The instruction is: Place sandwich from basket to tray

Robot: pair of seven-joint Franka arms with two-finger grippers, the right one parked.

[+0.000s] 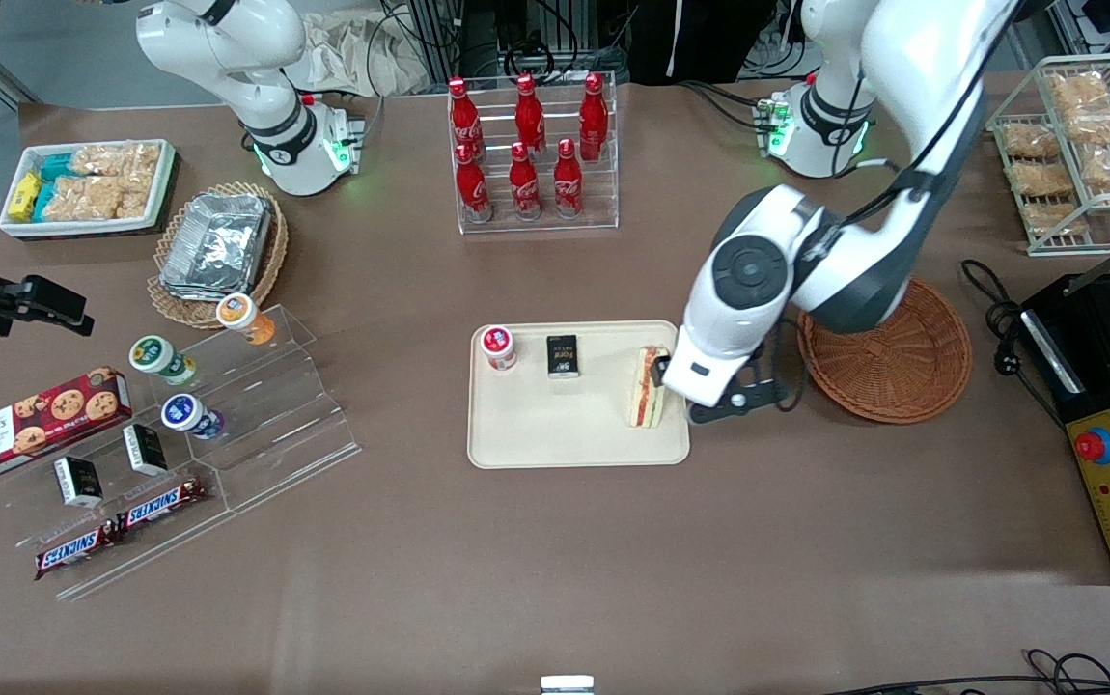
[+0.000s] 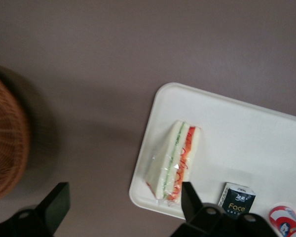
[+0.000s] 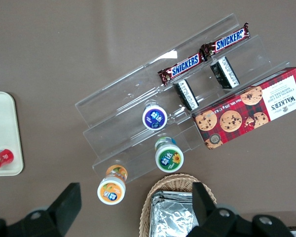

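The sandwich (image 1: 648,388) lies on the tray (image 1: 555,434) along its edge nearest the basket (image 1: 893,362) (plastic-wrapped); the gripper (image 2: 123,200) hovers above, fingers spread, holding nothing.

Sandwich (image 1: 649,388) on tray (image 1: 555,439) edge nearest basket (image 1: 893,362); gripper (image 1: 676,376) above sandwich, jaws spread.

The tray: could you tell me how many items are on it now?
3 on the tray: sandwich at the edge nearest the open gripper, black box, red-lidded cup beside it.
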